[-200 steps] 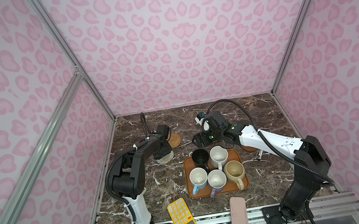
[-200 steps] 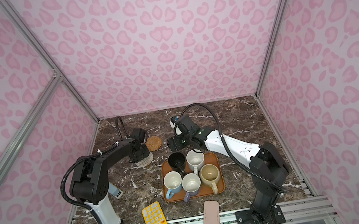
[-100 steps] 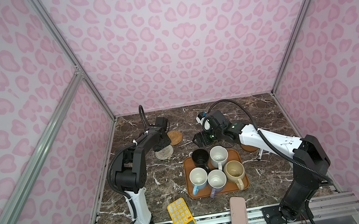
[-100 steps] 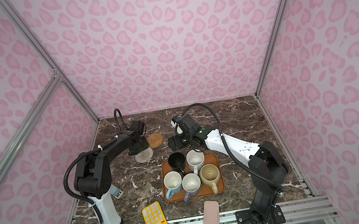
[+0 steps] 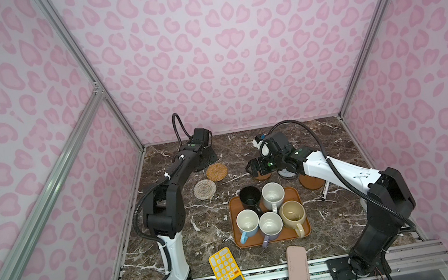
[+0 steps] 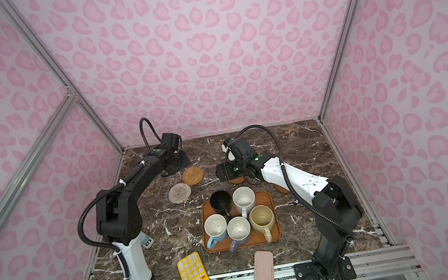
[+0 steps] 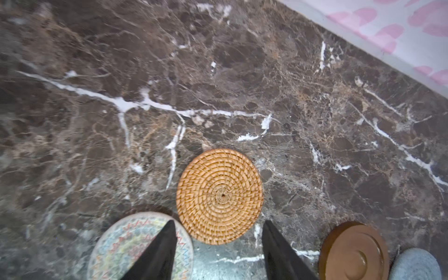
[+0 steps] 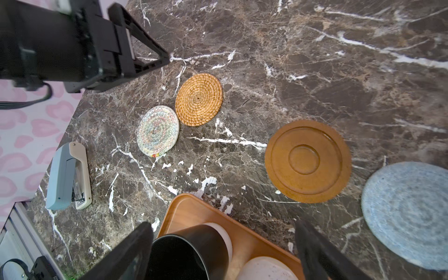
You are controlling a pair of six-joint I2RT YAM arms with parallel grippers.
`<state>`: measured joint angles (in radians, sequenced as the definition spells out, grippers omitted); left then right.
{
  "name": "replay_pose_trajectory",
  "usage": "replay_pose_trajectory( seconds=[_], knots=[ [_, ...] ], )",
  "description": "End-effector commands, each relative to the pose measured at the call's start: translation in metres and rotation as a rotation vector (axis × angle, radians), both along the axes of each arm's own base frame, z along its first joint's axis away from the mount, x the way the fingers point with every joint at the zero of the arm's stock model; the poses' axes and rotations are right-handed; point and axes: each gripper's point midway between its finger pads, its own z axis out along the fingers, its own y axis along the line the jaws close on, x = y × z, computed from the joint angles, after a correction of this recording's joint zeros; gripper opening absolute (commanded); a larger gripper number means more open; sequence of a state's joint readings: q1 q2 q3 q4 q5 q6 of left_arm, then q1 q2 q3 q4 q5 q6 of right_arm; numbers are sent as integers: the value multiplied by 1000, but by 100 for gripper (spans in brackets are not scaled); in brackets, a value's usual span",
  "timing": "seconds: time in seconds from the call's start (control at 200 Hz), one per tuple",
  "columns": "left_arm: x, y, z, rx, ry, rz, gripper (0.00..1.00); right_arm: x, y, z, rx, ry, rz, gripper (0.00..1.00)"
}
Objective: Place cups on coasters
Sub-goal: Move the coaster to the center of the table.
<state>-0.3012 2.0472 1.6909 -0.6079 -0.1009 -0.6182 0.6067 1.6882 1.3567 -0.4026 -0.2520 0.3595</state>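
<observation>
Five cups stand on the orange-brown tray [image 5: 293, 191]: black [image 5: 250, 198], speckled white [image 5: 273, 195], light-blue [image 5: 248, 224], lavender [image 5: 271, 225] and beige [image 5: 292, 214]. Coasters lie bare on the marble: tan rattan [image 7: 219, 196], cream woven [image 8: 158, 131], brown wooden [image 8: 308, 161], grey-blue [image 8: 409, 220], and another brown one [image 5: 312, 183]. My left gripper [image 7: 219, 221] hangs open and empty near the back wall, just behind the rattan coaster. My right gripper [image 8: 224, 223] is open wide above the tray's far edge, with the black cup [image 8: 191, 252] and the speckled cup [image 8: 264, 269] below its fingers.
A grey stapler [image 8: 68, 177] lies by the left wall. A yellow calculator [image 5: 225, 270] and a pink case [image 5: 298, 272] rest at the front edge. A pen [image 5: 325, 191] lies right of the tray. Pink walls close three sides.
My left gripper has opened, left the cream woven coaster beside the rattan one, and drawn back toward the far wall. The right arm has barely moved.
</observation>
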Motion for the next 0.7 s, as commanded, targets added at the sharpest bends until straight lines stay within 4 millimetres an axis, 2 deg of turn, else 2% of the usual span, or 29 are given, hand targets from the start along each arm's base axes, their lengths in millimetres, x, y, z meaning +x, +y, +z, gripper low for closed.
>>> replay_pose_trajectory(
  seconds=[0.0,0.04,0.355,0.695],
  knots=[
    [-4,-9,-18,-9,71,-27,58,4,-5,-4,-4,17,-31,97],
    [-2,-11,-24,-16,81,-24,58,5,-7,-6,-8,24,-42,100],
    [0,-21,-54,-8,128,-46,52,11,-11,-16,6,52,-62,100],
    [-9,-39,-68,-8,163,-86,48,9,-11,-25,6,82,-69,99]
  ],
)
